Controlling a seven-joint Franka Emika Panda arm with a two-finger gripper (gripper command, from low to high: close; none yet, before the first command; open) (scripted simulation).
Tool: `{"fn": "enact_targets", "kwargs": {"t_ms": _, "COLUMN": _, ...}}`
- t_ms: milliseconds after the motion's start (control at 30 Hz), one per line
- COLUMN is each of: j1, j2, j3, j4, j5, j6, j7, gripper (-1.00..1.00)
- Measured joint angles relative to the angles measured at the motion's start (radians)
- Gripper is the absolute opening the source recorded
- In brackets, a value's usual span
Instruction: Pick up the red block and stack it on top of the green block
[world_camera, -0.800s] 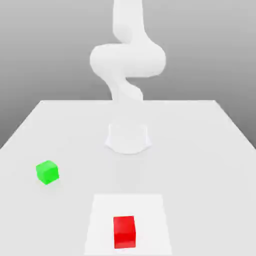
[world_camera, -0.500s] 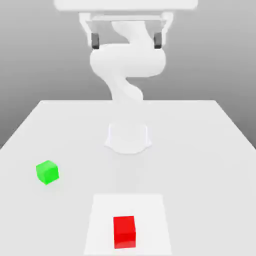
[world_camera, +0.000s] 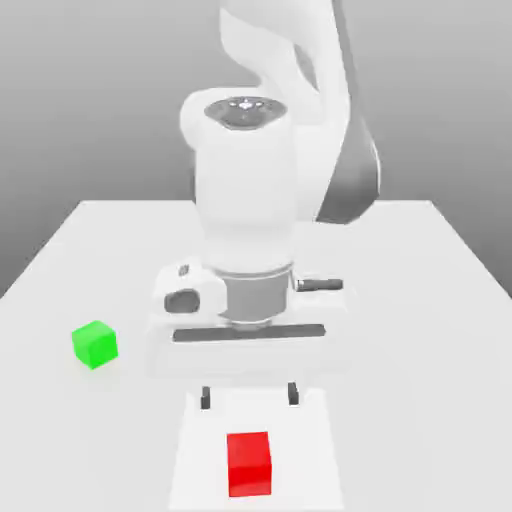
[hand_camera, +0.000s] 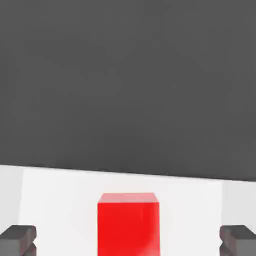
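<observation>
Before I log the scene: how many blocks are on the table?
2. The red block sits on the pale square patch in front of the open gripper; the green block lies apart, toward the exterior view's left.

Ext cam: elevated, faces arm front-on across table (world_camera: 440, 260). Hand cam: low, close. Both share red block (world_camera: 249, 463) (hand_camera: 128, 223).
</observation>
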Motion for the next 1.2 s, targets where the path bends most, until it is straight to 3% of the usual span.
{"fn": "enact_targets", "kwargs": {"t_ms": 133, "j1": -0.006, "j2": 0.145, "j3": 0.008, "j4": 0.015, "j5": 0.013, "j6": 0.115, "j7": -0.011, "gripper": 0.0}}
{"fn": "enact_targets", "kwargs": {"t_ms": 167, "j1": -0.009, "j2": 0.176, "j3": 0.011, "j4": 0.02, "j5": 0.015, "j6": 0.141, "j7": -0.013, "gripper": -1.0}}
{"fn": "enact_targets", "kwargs": {"t_ms": 400, "j1": -0.01, "j2": 0.181, "j3": 0.013, "j4": 0.02, "j5": 0.013, "j6": 0.145, "j7": -0.012, "gripper": -1.0}}
{"fn": "enact_targets", "kwargs": {"t_ms": 600, "j1": -0.018, "j2": -0.006, "j3": -0.019, "j4": -0.019, "j5": -0.017, "j6": -0.001, "j7": 0.011, "gripper": -1.0}}
{"fn": "enact_targets", "kwargs": {"t_ms": 967, "j1": -0.408, "j2": -0.307, "j3": -0.241, "j4": -0.258, "j5": -0.217, "j6": -0.049, "j7": 0.172, "gripper": -1.0}}
{"fn": "enact_targets", "kwargs": {"t_ms": 1133, "j1": -0.557, "j2": -0.418, "j3": -0.342, "j4": -0.372, "j5": -0.242, "j6": -0.051, "j7": 0.201, "gripper": -1.0}}
{"fn": "enact_targets", "kwargs": {"t_ms": 1200, "j1": -0.547, "j2": -0.403, "j3": -0.372, "j4": -0.385, "j5": -0.196, "j6": -0.029, "j7": 0.171, "gripper": -1.0}}
